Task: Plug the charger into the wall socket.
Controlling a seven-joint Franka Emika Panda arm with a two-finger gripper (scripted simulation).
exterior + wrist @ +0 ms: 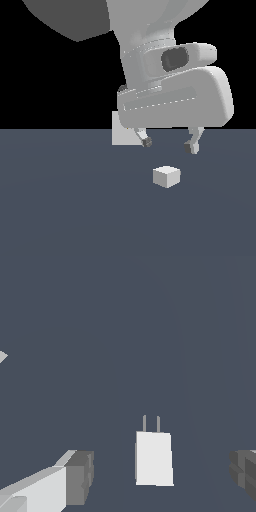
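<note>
on the dark floor, the charger (166, 176) lies below the gripper (169, 145), whose jaws stand wide apart and empty. step: approach before grasp. next, descend to straddle it, then close. the socket (121, 131) stands behind, partly hidden.

Charger (166, 176): smooth matt white, plastic-like. Floor (60, 200): flat matt slate-blue. Fingertips (80, 477): dull grey pads.

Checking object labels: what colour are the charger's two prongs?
Grey, on the white charger; the wrist view shows them best.
</note>
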